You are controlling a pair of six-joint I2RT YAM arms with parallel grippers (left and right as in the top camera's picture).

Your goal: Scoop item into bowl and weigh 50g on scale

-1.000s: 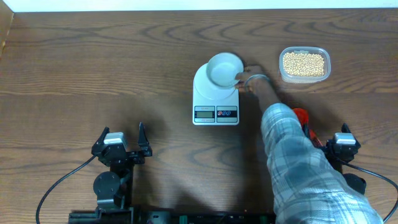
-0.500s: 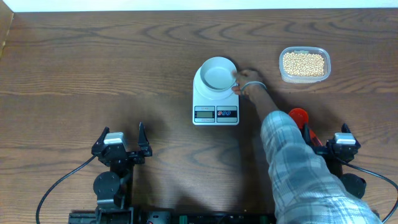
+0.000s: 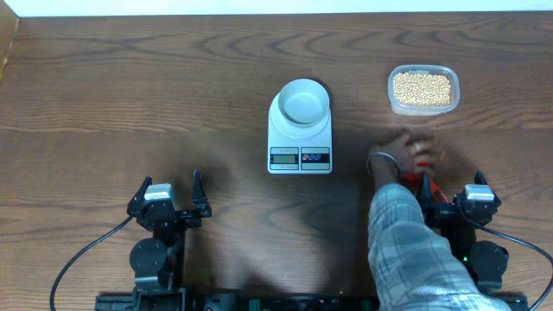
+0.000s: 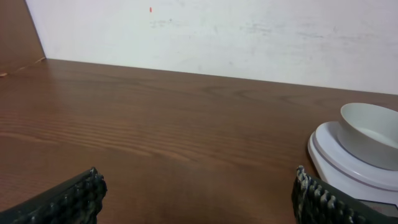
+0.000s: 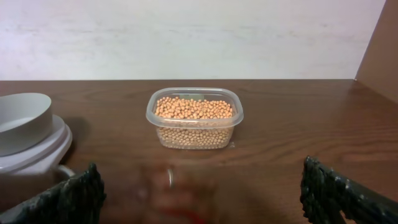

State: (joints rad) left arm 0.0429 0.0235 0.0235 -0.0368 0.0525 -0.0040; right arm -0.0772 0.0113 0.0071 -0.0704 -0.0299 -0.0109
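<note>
The empty white bowl (image 3: 302,102) stands on the back half of the white scale (image 3: 300,142), mid-table. The tan beans (image 3: 422,88) fill a clear tub (image 3: 393,104) at the back right. My left gripper (image 3: 169,193) rests open near the front left, with nothing between its fingers; its wrist view shows the bowl (image 4: 371,130) and scale (image 4: 339,165) to the right. My right gripper (image 3: 451,192) rests open at the front right. Its wrist view looks at the beans (image 5: 194,109), with the bowl (image 5: 22,121) at left.
A person's hand (image 3: 406,149), blurred, reaches over a red thing (image 3: 421,162) just ahead of my right gripper, and the plaid-sleeved arm (image 3: 406,242) runs along its left side. A white wall bounds the table's far edge.
The person's hand left the bowl on the scale and drew back toward the red thing in front of my right gripper. Both arms stayed still.
</note>
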